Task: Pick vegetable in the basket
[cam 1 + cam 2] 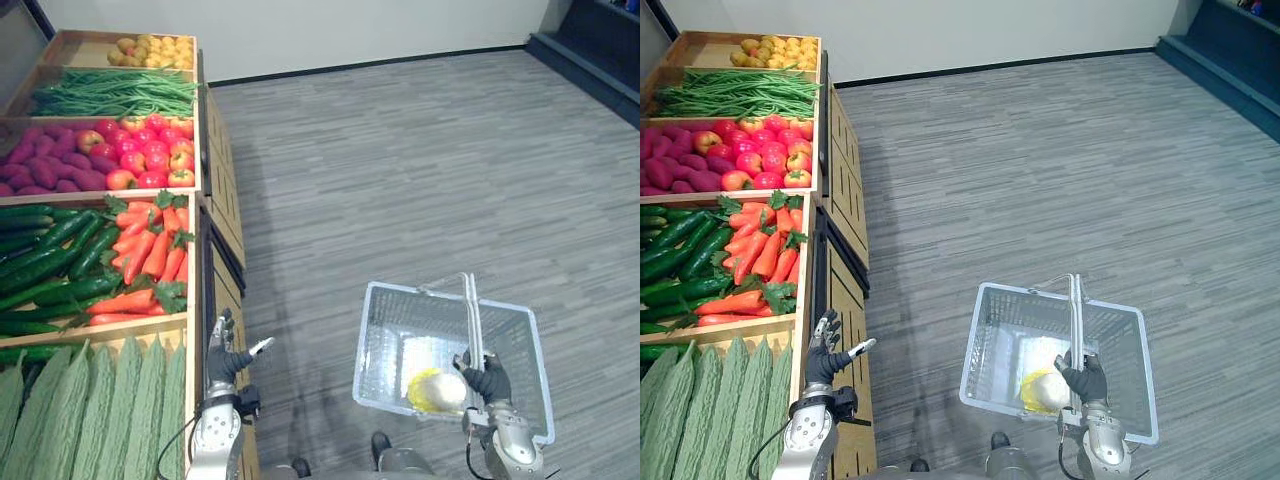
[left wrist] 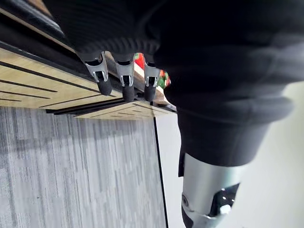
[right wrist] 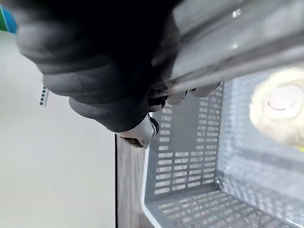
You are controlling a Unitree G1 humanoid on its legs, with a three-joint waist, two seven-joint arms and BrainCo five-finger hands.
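Observation:
A pale grey plastic basket (image 1: 385,345) hangs at the lower right. My right hand (image 1: 487,380) is shut on its upright handle (image 1: 471,310). Inside the basket lies a pale yellow-white cabbage (image 1: 437,389), seen again as the cabbage (image 3: 280,102) past the handle (image 3: 228,42). My left hand (image 1: 227,358) is open, fingers straight, beside the front edge of the wooden produce stand (image 1: 196,330). Its fingers (image 2: 124,80) hold nothing. Carrots (image 1: 150,255), cucumbers (image 1: 50,262) and ridged green gourds (image 1: 100,410) lie in bins on the stand to its left.
Further bins hold red apples (image 1: 150,155), purple sweet potatoes (image 1: 50,165), green beans (image 1: 115,95) and yellow fruit (image 1: 155,50). Grey plank floor (image 1: 420,170) spreads between the stand and the basket. A dark step (image 1: 590,55) runs along the far right.

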